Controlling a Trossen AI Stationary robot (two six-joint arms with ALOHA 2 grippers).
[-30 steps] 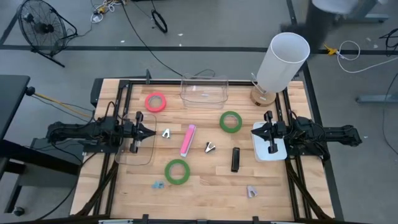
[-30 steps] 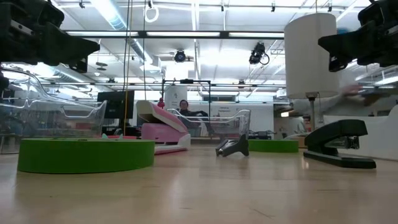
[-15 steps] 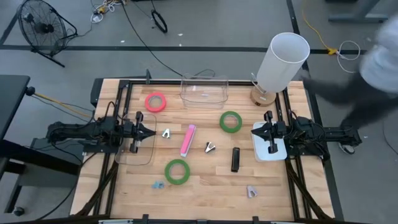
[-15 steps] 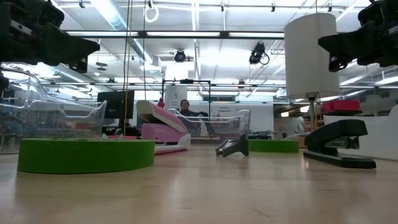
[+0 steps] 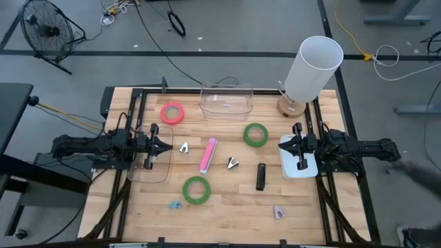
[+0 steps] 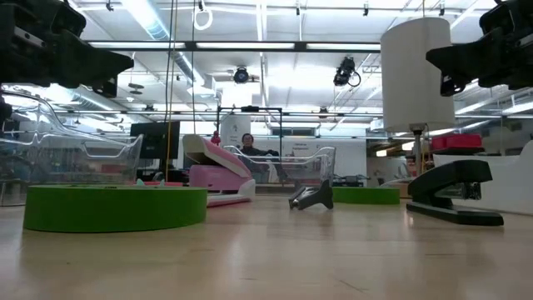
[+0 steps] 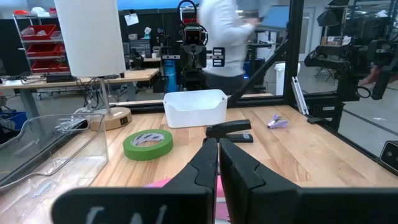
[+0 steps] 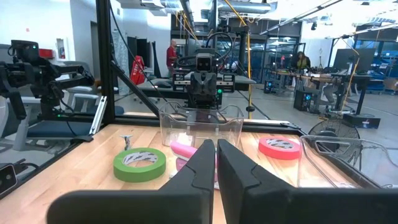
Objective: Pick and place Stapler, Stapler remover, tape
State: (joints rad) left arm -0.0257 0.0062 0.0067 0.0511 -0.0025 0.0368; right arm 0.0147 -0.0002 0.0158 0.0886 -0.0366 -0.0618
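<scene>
A pink stapler and a black stapler lie flat on the wooden table's middle. Two green tape rolls and a pink-red tape roll lie flat around them. A dark staple remover rests between the staplers, and a silver one lies left of the pink stapler. My left gripper hovers shut at the table's left and points level toward the middle. At the right, my right gripper is shut and faces it. Neither touches anything.
A clear bin stands at the far edge, another clear bin under my left arm, and a white bin under my right arm. A white-shaded lamp stands far right. Small blue and grey removers lie near the front.
Both arms have kept still and nothing on the table has moved. A person has walked past beyond the table's right edge, from the far side toward the near side.
</scene>
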